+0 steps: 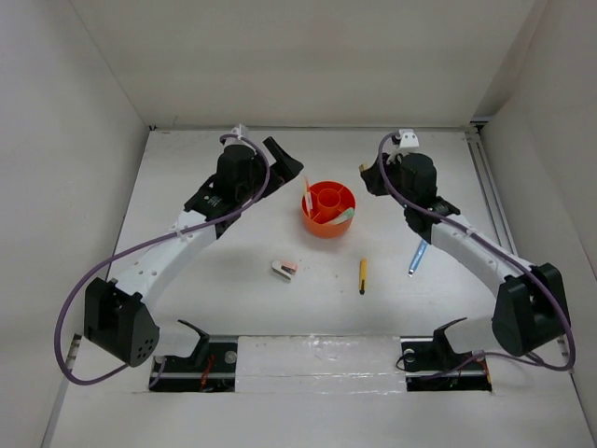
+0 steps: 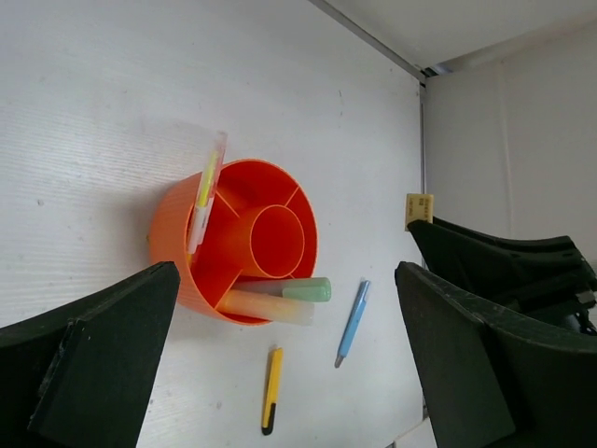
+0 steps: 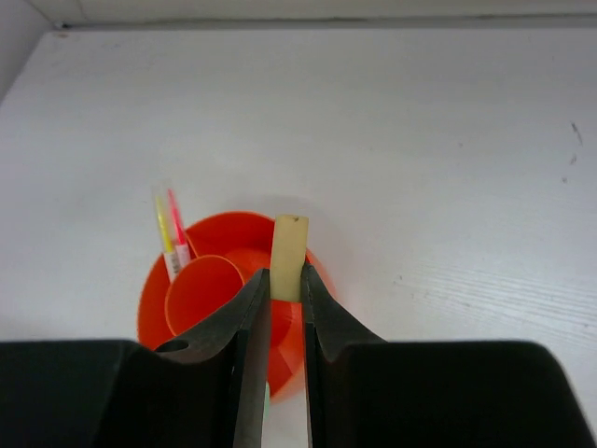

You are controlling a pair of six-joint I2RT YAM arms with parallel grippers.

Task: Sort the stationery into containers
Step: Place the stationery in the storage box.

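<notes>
Two hands flank the orange organiser (image 1: 322, 227) at the middle of the table (image 1: 233, 299): right hand (image 3: 285, 285), at 2 o'clock, pinches a pale tan block (image 3: 289, 245); left hand (image 1: 283, 161), at 10 o'clock, is wide apart, empty.

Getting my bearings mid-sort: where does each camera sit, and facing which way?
Top external: above, behind the bases, looking down at the table; both arms show.
Left wrist: looks down on the orange organiser; open left gripper frames it.
Right wrist: looks forward over the organiser; right gripper grips a tan block.
All three share the organiser.
</notes>
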